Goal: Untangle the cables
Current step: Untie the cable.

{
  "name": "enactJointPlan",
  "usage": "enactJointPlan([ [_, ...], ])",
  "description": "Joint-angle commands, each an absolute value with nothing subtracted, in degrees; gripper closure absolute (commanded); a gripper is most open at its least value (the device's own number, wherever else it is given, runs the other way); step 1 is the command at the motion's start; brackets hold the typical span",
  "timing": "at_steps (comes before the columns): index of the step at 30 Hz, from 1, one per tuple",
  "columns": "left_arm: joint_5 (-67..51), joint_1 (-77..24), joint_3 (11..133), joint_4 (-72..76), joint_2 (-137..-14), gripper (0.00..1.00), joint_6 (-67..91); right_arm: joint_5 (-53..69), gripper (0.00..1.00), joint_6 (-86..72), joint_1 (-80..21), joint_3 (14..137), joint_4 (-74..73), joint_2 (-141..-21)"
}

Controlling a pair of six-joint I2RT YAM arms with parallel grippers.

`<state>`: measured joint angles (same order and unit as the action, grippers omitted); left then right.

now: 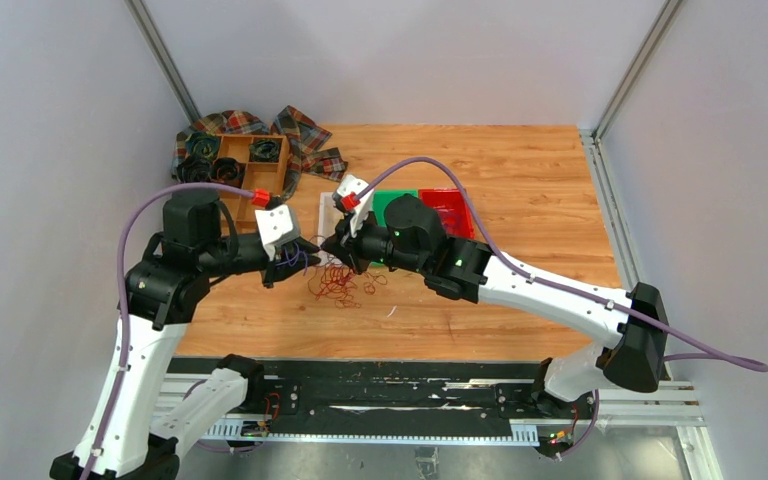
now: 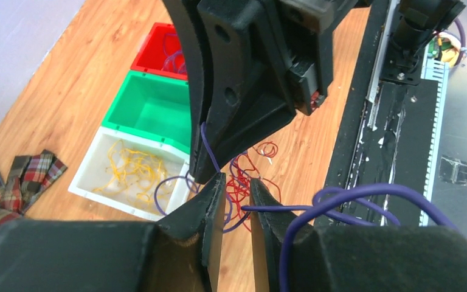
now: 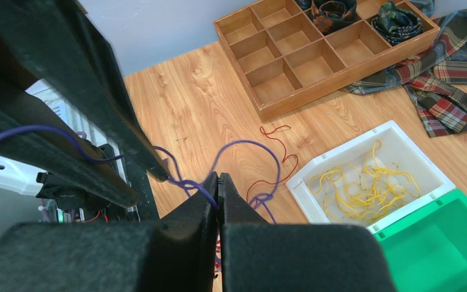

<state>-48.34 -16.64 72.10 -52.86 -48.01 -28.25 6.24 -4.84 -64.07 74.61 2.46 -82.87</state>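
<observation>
**Cables [image 1: 340, 283] on the near side of the white bin [image 3: 401, 131]**

Pinches a purple wire [image 3: 246, 142] in the right gripper [image 3: 219, 177], fingers pressed flat together, high above the table [image 1: 520, 170] on the near side of the white bin. Meets it almost tip to tip with the left gripper [image 2: 236, 182], jaws a little apart, purple wire running through the gap; hard to tell whether touching either finger. Directly below both tips, just in front of the white bin: dark red-brown loops [image 2: 238, 194] in a loose clump on the table. Inside the white bin: yellow strands [image 3: 365, 182]. Touching the white bin's right side: a green bin [image 2: 152, 109], with a red bin [image 2: 158, 48] next along. Beyond the white bin's far left corner: a compartmented wooden tray [image 3: 340, 81] with plaid cloth [image 3: 444, 97] around it.
</observation>
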Motion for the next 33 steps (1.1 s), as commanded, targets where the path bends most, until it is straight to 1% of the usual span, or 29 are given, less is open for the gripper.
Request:
enactJointPlan([
  [1, -44.6, -16.86, 70.7, -52.93, -48.16, 0.69, -27.36, 7.56, 0.99, -3.66, -65.3, 77.13, 2.18, -82.12],
  [3, -43.74, -16.81, 70.38, -53.04, -48.4, 0.56, -27.4, 7.63, 0.99, -3.56, -65.46, 77.46, 1.69, -82.25],
  [4, -43.38, -16.87, 70.26, -53.19, -48.47, 0.54, -27.86, 7.64, 0.99, -3.46, -65.54, 77.7, 1.5, -82.38],
  [15, -40.74, -16.87, 70.16, -53.7, -48.66, 0.55, -34.17, 8.75, 0.99, -2.16, -66.52, 78.04, 0.73, -82.8],
  [19, -47.17, -16.87, 69.46, -57.38, -46.53, 0.55, -41.42, 9.46, 0.99, -2.1, -66.69, 77.07, 1.84, -82.31],
  [22, -47.13, -16.83, 69.78, -57.46, -46.14, 0.55, -42.11, 10.31, 0.99, -3.24, -66.73, 74.62, 5.04, -81.32],
  [24, -45.45, -16.87, 70.45, -57.56, -46.85, 0.54, -41.48, 11.7, 0.99, -3.65, -66.71, 73.94, 6.17, -80.98],
  [25, -44.8, -16.81, 70.21, -57.58, -46.94, 0.5, -41.52, 12.68, 0.99, -3.87, -66.71, 73.91, 6.2, -80.95],
  [26, -44.45, -16.87, 69.75, -57.55, -46.69, 0.49, -41.68, 13.7, 0.99, -4.05, -66.71, 74.06, 6.04, -80.91],
  [33, -45.75, -16.87, 68.39, -57.48, -44.78, 0.48, -42.81, 23.41, 0.99, -5.01, -66.71, 73.05, 5.72, -79.11],
])
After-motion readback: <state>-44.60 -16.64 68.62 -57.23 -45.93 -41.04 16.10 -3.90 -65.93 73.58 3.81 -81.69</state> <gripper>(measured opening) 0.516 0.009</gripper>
